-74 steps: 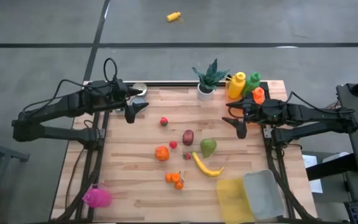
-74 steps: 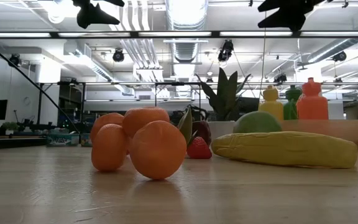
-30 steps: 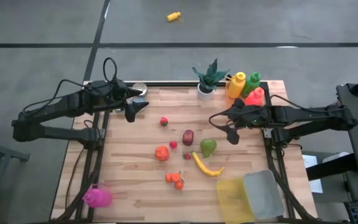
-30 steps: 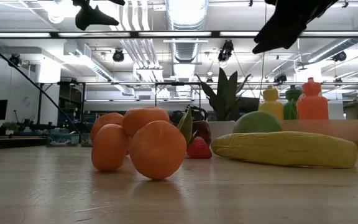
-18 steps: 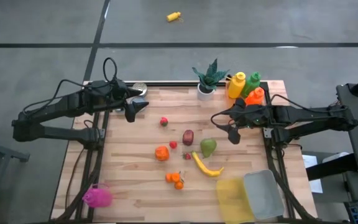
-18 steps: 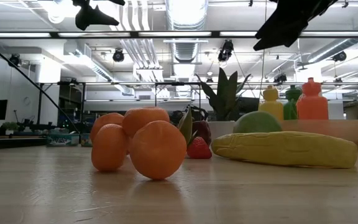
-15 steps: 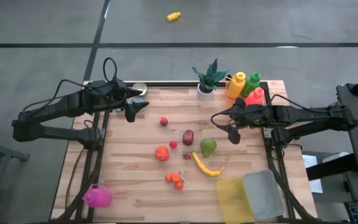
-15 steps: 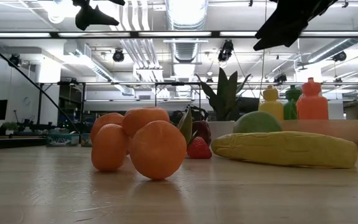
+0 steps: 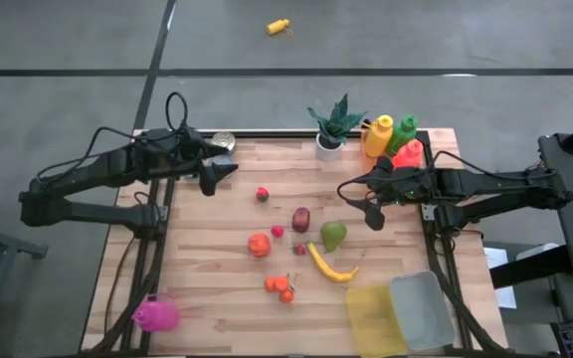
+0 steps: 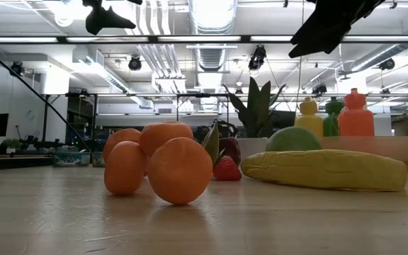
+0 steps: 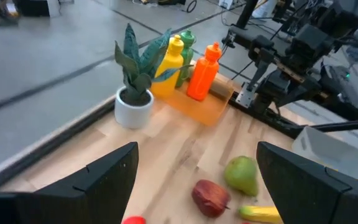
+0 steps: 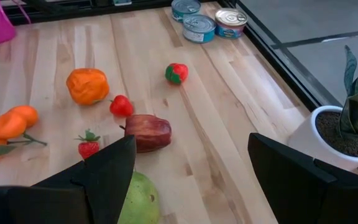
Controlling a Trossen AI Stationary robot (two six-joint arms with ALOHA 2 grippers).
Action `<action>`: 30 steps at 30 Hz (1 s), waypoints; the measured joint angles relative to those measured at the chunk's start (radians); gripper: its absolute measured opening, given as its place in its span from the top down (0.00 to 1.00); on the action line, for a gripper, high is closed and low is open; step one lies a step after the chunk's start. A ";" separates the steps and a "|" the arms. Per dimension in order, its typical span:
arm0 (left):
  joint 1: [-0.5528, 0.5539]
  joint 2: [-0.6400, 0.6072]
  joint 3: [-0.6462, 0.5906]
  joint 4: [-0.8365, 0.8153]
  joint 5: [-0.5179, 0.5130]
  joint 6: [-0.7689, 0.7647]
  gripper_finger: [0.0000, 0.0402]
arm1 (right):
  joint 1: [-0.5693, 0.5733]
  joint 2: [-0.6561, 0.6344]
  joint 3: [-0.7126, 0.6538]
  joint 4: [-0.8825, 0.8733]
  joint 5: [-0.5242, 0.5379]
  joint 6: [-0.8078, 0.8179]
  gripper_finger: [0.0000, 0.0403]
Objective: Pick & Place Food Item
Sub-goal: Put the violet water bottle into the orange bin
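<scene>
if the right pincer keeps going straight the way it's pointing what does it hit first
Probably the bare table top; the green pear and the dark red apple lie off to one side. Depth is uncertain.

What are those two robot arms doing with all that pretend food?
Nothing is being held. The right gripper hangs open above the table, just beside the green pear and near the dark red apple and banana. The left gripper waits open at the far left corner by the tin cans. The yellow bin and the clear bin at the near right corner look empty.
</scene>
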 joint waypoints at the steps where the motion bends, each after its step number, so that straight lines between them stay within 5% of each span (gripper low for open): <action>1: -0.001 -0.001 0.000 -0.010 0.009 -0.025 0.17 | 0.000 0.000 0.000 0.000 0.000 0.000 0.24; 17: -0.105 0.009 0.000 -0.462 0.091 -0.566 0.17 | 0.000 0.000 0.000 0.001 0.000 0.000 0.24; 30: -0.397 0.012 0.086 -0.588 0.126 -0.602 0.17 | 0.000 0.000 0.000 0.001 0.001 0.000 0.24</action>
